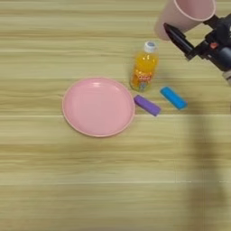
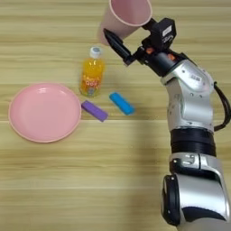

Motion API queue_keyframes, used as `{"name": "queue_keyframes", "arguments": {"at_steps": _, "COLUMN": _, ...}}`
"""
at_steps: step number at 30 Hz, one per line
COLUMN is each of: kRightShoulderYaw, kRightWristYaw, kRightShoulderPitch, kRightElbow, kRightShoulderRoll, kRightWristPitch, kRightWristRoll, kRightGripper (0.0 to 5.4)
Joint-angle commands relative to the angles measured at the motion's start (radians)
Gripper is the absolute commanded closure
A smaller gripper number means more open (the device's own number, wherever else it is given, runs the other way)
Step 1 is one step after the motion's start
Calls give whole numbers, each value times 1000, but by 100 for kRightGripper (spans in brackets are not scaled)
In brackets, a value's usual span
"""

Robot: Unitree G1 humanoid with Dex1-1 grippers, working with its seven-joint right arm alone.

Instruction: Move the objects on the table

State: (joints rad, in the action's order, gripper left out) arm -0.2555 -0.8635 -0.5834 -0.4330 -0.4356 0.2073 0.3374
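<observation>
Gripping the pale pink plastic cup [image 2: 124, 18] near the far edge of the light-brown wooden table [image 2: 90, 180], the right gripper [image 2: 131, 43] has one black finger laid along the cup's outer wall; its partner is hidden behind the cup, so the jaws read as closed around the cup's body. The cup is tilted, mouth toward the camera, and appears lifted clear of the planks, with its base in frame.

Other items noted: a small orange-drink bottle with white cap [image 2: 92, 72] stands upright just on the near side of the cup. A wide flat pink round plate [image 2: 44, 112] lies toward the left edge. A small purple block [image 2: 94, 110] sits between plate and bottle base, near the plate rim, and a small blue block [image 2: 122, 103] lies just right of the bottle.

Risks, as judged:
- The hold is around the cup's smooth body, below the rim. A tilted cup could rotate or slip out if the arm swings quickly.
- The bottle is tall, narrow and directly under the likely path toward the plate. A low pass by cup or finger would topple it.
- A toppled bottle could roll and scatter both blocks.
- Setting the cup down tilted would leave it on its side.
</observation>
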Motion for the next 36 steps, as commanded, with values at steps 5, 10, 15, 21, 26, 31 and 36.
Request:
{"name": "queue_keyframes", "arguments": {"at_steps": 5, "kRightShoulderYaw": -58, "kRightWristYaw": 77, "kRightShoulderPitch": -146, "kRightElbow": -106, "kRightShoulderRoll": -97, "kRightWristPitch": 63, "kRightWristRoll": -17, "kRightGripper": 116}}
{"name": "queue_keyframes", "arguments": {"at_steps": 10, "kRightShoulderYaw": -61, "kRightWristYaw": 123, "kRightShoulderPitch": -183, "kRightElbow": -232, "kRightShoulderRoll": -132, "kRightWristPitch": 98, "kRightWristRoll": -60, "kRightGripper": 116}}
{"name": "queue_keyframes", "arguments": {"at_steps": 15, "kRightShoulderYaw": -54, "kRightWristYaw": 160, "kRightShoulderPitch": -218, "kRightElbow": -348, "kRightShoulderRoll": -152, "kRightWristPitch": 124, "kRightWristRoll": -98, "kRightGripper": 116}}
{"name": "queue_keyframes", "arguments": {"at_steps": 21, "kRightShoulderYaw": -36, "kRightWristYaw": 187, "kRightShoulderPitch": -246, "kRightElbow": -444, "kRightShoulderRoll": -160, "kRightWristPitch": 137, "kRightWristRoll": -141, "kRightGripper": 116}}
{"name": "queue_keyframes", "arguments": {"at_steps": 26, "kRightShoulderYaw": -25, "kRightWristYaw": 192, "kRightShoulderPitch": -260, "kRightElbow": -527, "kRightShoulderRoll": -165, "kRightWristPitch": 152, "kRightWristRoll": -165, "kRightGripper": 116}}
{"name": "queue_keyframes", "arguments": {"at_steps": 31, "kRightShoulderYaw": -8, "kRightWristYaw": 207, "kRightShoulderPitch": -275, "kRightElbow": -629, "kRightShoulderRoll": -165, "kRightWristPitch": 166, "kRightWristRoll": -200, "kRightGripper": 116}}
{"name": "queue_keyframes", "arguments": {"at_steps": 36, "kRightShoulderYaw": -1, "kRightWristYaw": 223, "kRightShoulderPitch": -284, "kRightElbow": -694, "kRightShoulderRoll": -171, "kRightWristPitch": 175, "kRightWristRoll": -221, "kRightGripper": 117}}
